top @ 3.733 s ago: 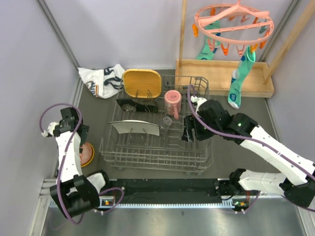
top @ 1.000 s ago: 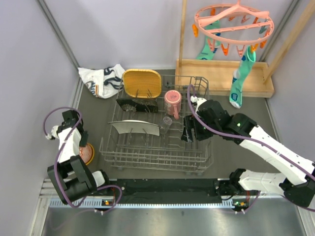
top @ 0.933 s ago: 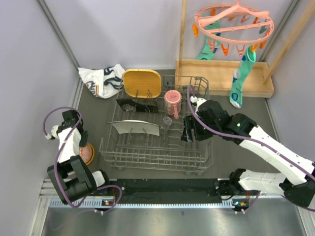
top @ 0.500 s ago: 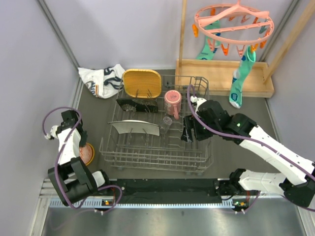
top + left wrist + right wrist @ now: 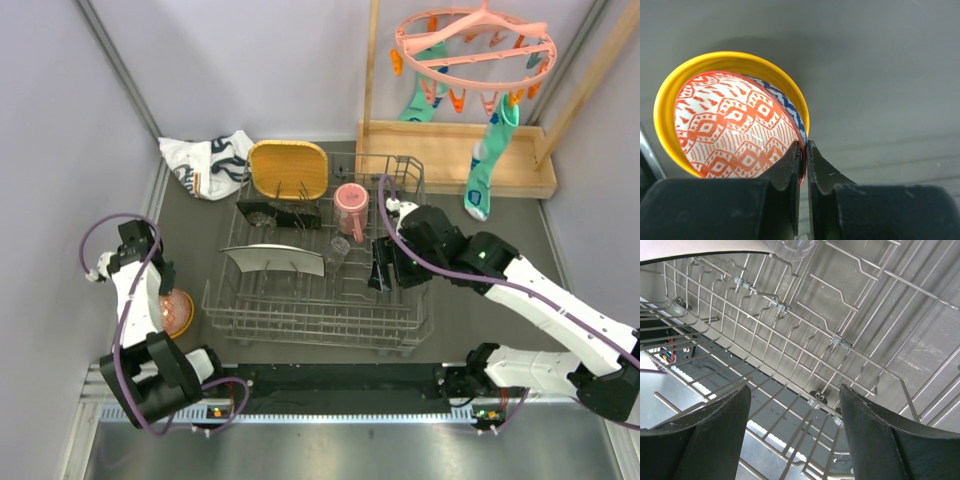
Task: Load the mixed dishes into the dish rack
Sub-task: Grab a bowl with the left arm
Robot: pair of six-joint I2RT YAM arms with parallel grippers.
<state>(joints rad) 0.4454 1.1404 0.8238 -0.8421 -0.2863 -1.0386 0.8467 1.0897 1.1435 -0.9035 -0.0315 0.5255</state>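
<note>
Left of the dish rack point(image 5: 310, 318), the blue-white patterned bowl point(image 5: 735, 130), red-patterned inside, sits nested in the orange bowl point(image 5: 669, 95) on the table. My left gripper point(image 5: 805, 147) is shut on the patterned bowl's rim, and in the top view it point(image 5: 157, 290) hangs over that bowl point(image 5: 174, 310). My right gripper point(image 5: 795, 405) stands open over the rack's wires point(image 5: 790, 340), with nothing between its fingers; the top view shows it point(image 5: 385, 268) at the rack's right side. The rack holds a yellow plate point(image 5: 288, 168), black floral plate point(image 5: 278, 213), pale plate point(image 5: 272, 260), pink cup point(image 5: 350, 205) and clear glass point(image 5: 338, 248).
A white printed cloth point(image 5: 208, 163) lies at the back left. A wooden tray point(image 5: 450, 155) stands at the back right under a pink peg hanger point(image 5: 472, 45) with teal socks point(image 5: 480, 180). Grey walls close in on both sides.
My left jaws have closed further onto the patterned bowl's rim, and the left arm has shifted slightly toward the far side. The right arm has not moved.
</note>
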